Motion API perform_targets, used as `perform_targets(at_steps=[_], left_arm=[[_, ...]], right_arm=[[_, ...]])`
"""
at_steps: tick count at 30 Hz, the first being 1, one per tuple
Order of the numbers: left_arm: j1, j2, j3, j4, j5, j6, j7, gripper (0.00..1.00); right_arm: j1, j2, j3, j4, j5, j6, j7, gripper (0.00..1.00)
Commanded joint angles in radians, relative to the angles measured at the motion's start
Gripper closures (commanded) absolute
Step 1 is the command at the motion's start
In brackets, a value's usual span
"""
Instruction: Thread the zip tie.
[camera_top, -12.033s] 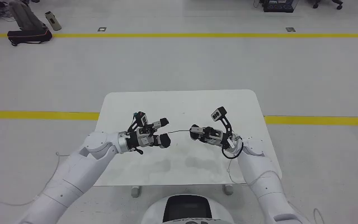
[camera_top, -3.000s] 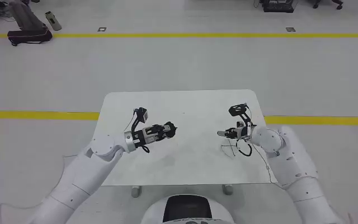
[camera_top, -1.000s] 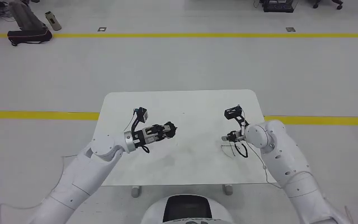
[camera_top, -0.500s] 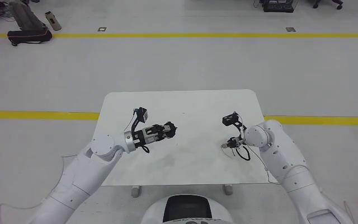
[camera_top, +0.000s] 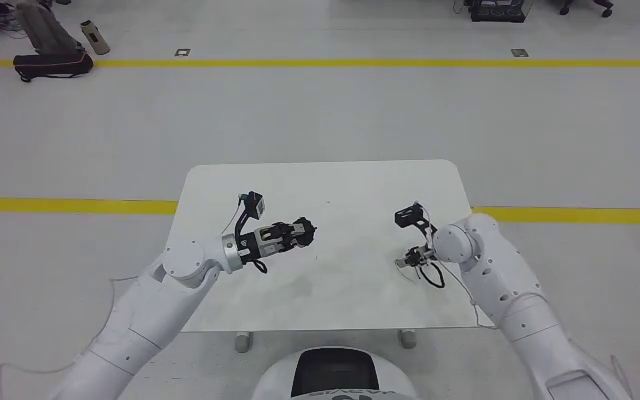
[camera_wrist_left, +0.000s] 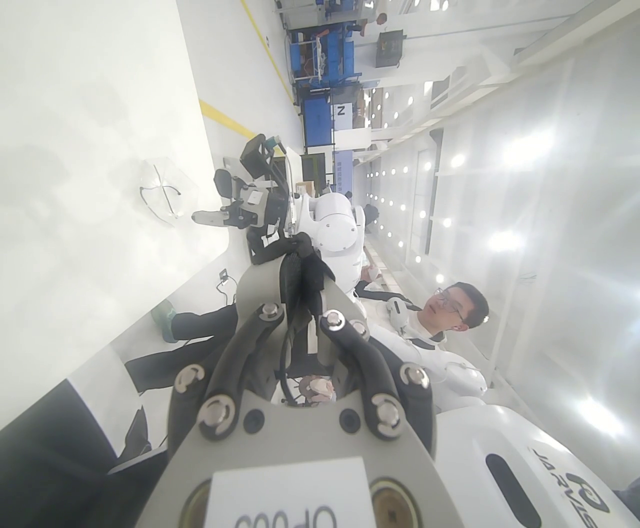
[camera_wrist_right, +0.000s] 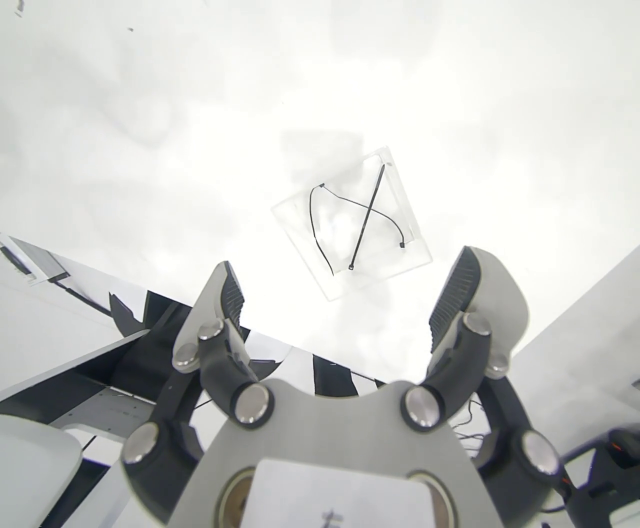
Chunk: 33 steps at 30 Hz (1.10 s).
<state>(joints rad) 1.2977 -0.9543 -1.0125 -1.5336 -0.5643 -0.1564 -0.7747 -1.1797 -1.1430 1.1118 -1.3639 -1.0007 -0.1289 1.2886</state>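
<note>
Zip ties (camera_wrist_right: 372, 200) lie crossed in a clear tray (camera_wrist_right: 395, 262) toward 4 o'clock on the table (camera_top: 330, 190), probably so they stay gathered for picking. The right gripper (camera_wrist_right: 347, 285) hangs above the tray, claw spread, likely lining up a grab. The left gripper (camera_wrist_left: 300, 267) waits well apart at the tray's 9 o'clock, claw pressed together; whether it pinches anything I cannot tell.

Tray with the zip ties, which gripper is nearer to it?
Right. The right gripper is open close above the tray, by the table's right edge; the left gripper is far off, over the table's middle.
</note>
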Motion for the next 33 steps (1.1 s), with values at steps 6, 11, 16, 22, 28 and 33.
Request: perform_targets(at_steps=[6,11,16,22,28,33], left_arm=[[0.000,0.000,0.000,0.000,0.000,0.000,0.000,1.00],[0.000,0.000,0.000,0.000,0.000,0.000,0.000,1.00],[0.000,0.000,0.000,0.000,0.000,0.000,0.000,1.00],[0.000,0.000,0.000,0.000,0.000,0.000,0.000,1.00],[0.000,0.000,0.000,0.000,0.000,0.000,0.000,1.00],[0.000,0.000,0.000,0.000,0.000,0.000,0.000,1.00]], right_arm=[[0.056,-0.008,-0.026,0.050,0.035,0.012,0.073,0.00],[0.061,-0.008,-0.030,0.052,0.032,0.009,0.080,0.00],[0.051,-0.008,-0.034,0.056,0.018,0.017,0.052,0.00],[0.061,-0.010,-0.060,0.058,-0.019,0.051,0.082,0.00],[0.057,-0.010,-0.060,0.059,-0.023,0.053,0.065,0.00],[0.049,-0.009,-0.072,0.056,-0.085,0.087,0.042,0.00]])
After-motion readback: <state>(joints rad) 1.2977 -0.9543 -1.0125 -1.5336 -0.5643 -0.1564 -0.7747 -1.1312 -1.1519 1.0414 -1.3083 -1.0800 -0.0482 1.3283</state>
